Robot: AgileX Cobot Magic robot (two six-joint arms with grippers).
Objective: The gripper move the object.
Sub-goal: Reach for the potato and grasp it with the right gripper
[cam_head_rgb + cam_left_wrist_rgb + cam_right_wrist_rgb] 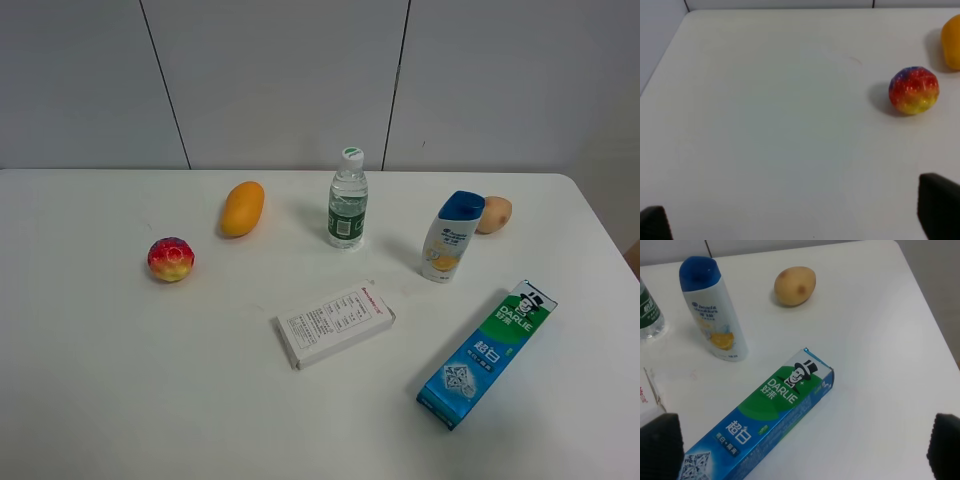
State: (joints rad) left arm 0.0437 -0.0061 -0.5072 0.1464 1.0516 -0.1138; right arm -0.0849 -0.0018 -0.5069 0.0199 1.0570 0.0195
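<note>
White tabletop [100, 400], far right side: potato [795, 286] lies near the shampoo bottle [452, 236], which clips its edge in the high view; judged firm, light, apt to roll, best pinched across its short middle. Right gripper [802, 450] and left gripper [797, 217] jaws spread, empty; only fingertips show.

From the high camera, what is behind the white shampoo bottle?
A potato lies behind the bottle. The bottle covers the potato's left edge in that view. The right wrist view shows the potato whole and apart from the bottle.
</note>
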